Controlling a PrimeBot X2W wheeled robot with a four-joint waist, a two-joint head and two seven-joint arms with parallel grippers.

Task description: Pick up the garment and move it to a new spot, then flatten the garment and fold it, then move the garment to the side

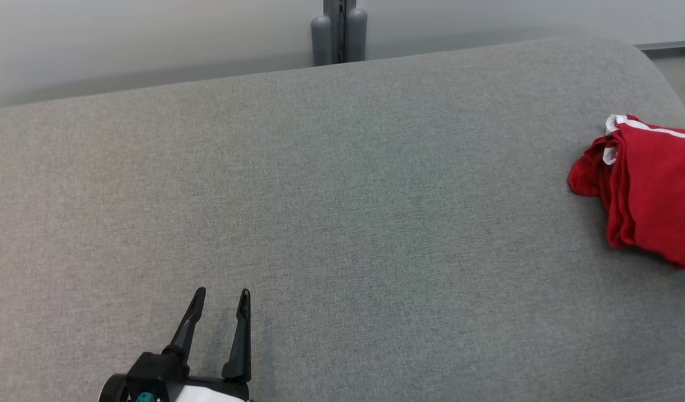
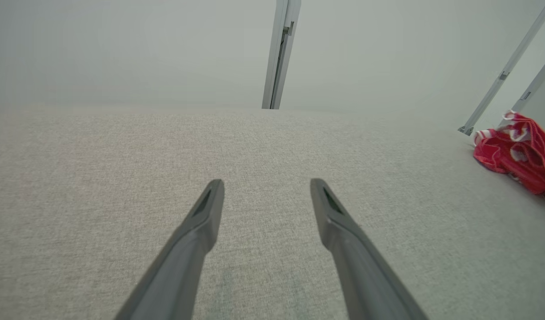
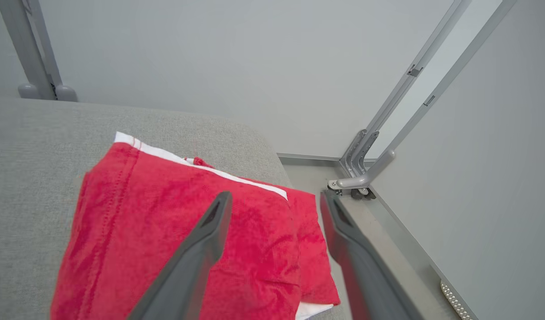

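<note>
From where I stood, the red garment [image 1: 650, 184] lay folded into a thick bundle at the far right of the grey fabric-covered table [image 1: 342, 195]. That put it at about three o'clock in the head view, close to the table's rounded corner. A white trim [image 1: 655, 129] ran along its far edge, and part of the cloth went out of frame.

The left claw [image 1: 222, 293] sat low at about seven o'clock, its two dark fingers pointing toward twelve. They were spread apart with nothing between them, over bare fabric and well apart from the garment. Along that claw [image 2: 267, 182] in its own wrist view, the garment [image 2: 517, 151] showed as a rumpled red heap out at about three o'clock.

The right claw [image 3: 274, 198] was over the garment [image 3: 166, 231] with its fingers wide apart, gripping nothing. One finger lay across the red cloth and the other just past the garment's edge at about four o'clock. I could not tell whether either tip touched the cloth.

Behind the table at twelve o'clock stood a grey post [image 1: 339, 28] against the pale wall [image 1: 152, 39]. In the right wrist view, slanted metal struts [image 3: 388, 146] rose at about two o'clock.
</note>
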